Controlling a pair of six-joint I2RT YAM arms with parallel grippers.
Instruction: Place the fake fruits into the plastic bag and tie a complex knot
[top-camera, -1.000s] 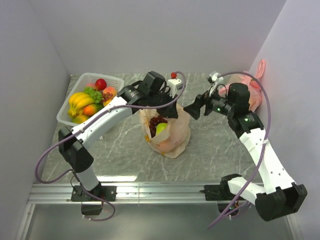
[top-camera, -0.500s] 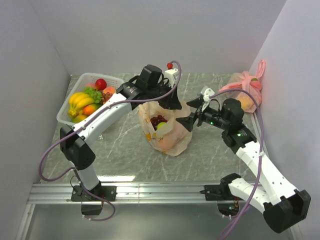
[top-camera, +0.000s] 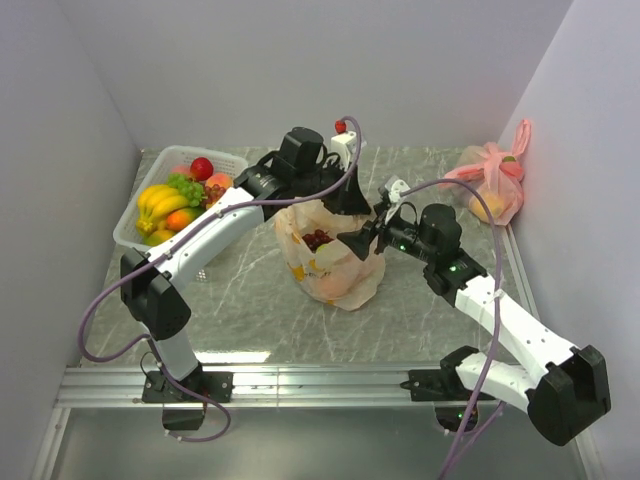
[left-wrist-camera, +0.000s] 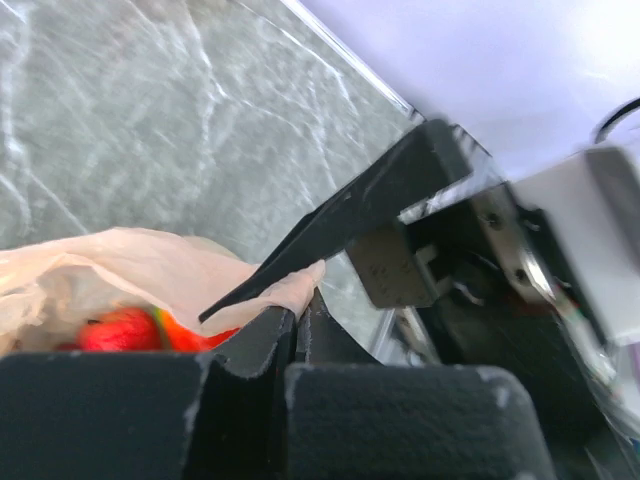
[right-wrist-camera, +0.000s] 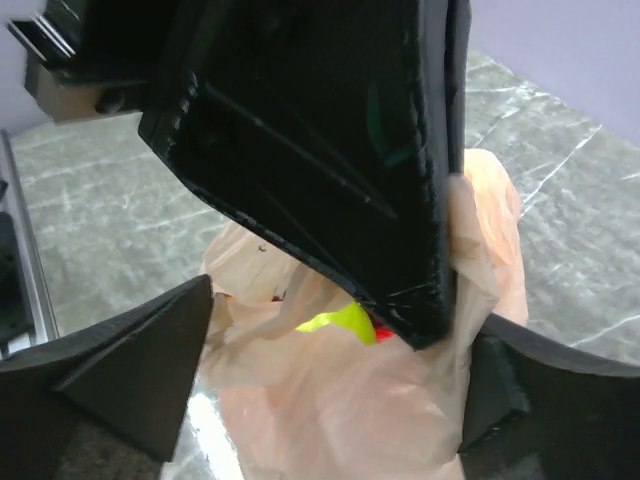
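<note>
The peach-orange plastic bag (top-camera: 340, 272) stands mid-table with its mouth open. Purple grapes (top-camera: 317, 240) and a green fruit show inside. My left gripper (top-camera: 337, 200) is shut on the bag's far upper rim (left-wrist-camera: 290, 285) and holds it up. A red fruit (left-wrist-camera: 122, 328) lies under the film. My right gripper (top-camera: 353, 243) is open at the bag's right side. Its fingers (right-wrist-camera: 130, 370) straddle the bag's top (right-wrist-camera: 350, 410), beneath the left gripper's black finger (right-wrist-camera: 320, 130). A yellow-green fruit (right-wrist-camera: 345, 320) shows inside. No knot of its handles is in view.
A clear basket (top-camera: 128, 232) at the far left holds bananas (top-camera: 160, 200), green grapes, a red apple (top-camera: 202, 167) and other fruits. A pink tied bag (top-camera: 492, 185) lies at the far right by the wall. Walls close in on three sides.
My right gripper has swung left from near the pink bag to the peach bag's top, still open. My left gripper has shifted slightly back, keeping hold of the rim.
</note>
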